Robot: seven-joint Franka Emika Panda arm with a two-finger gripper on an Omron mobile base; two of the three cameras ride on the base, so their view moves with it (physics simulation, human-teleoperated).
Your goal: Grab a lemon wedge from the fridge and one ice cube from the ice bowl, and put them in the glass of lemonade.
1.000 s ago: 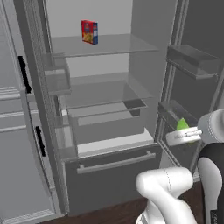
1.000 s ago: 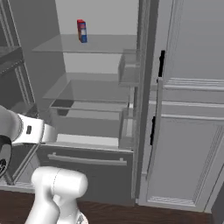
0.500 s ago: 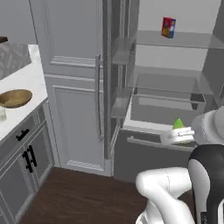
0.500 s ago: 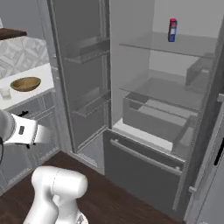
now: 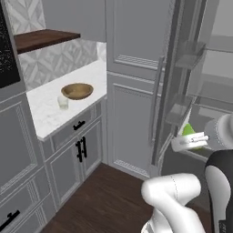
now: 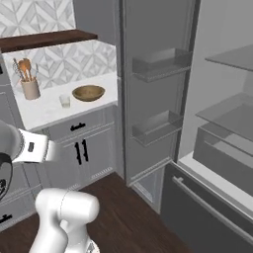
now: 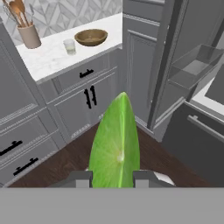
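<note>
Now, from left to right in the hand view: crock point(image 7: 29, 35) with wooden spoons at about ten o'clock, then glass of lemonade point(image 7: 69, 46) just beside it on the white counter point(image 7: 48, 59), then ice bowl point(image 7: 91, 37) near eleven o'clock, a touch farther back and apart from the glass. Lower cabinets point(image 7: 74, 94) with dark handles under the counter, dark wood floor point(image 7: 65, 157) below. Toward two and three o'clock, open fridge point(image 7: 192, 70) with clear door bins and the drawer front.

Dead centre, at six o'clock: lemon wedge point(image 7: 116, 144), clamped in the gripper point(image 7: 113, 178), jaws pressed on its lower flanks, long axis standing straight up out of the grip, tip pointing at twelve.

Same story in the left base view: gripper point(image 5: 184, 142) at about three o'clock, green wedge point(image 5: 188, 131) poking up from it, beside the fridge door point(image 5: 175, 82); glass point(image 5: 63, 102) and bowl point(image 5: 77, 91) well apart from it at nine o'clock.

Judged from this: wedge fetched, not yet dropped; ice cube untouched. Key relation for the coming move — glass lying up and left of the jaws, well apart, with the bowl just to its right, so a carry toward ten-to-eleven o'clock before release, aiming at the smaller, nearer rim and not the bowl.
</note>
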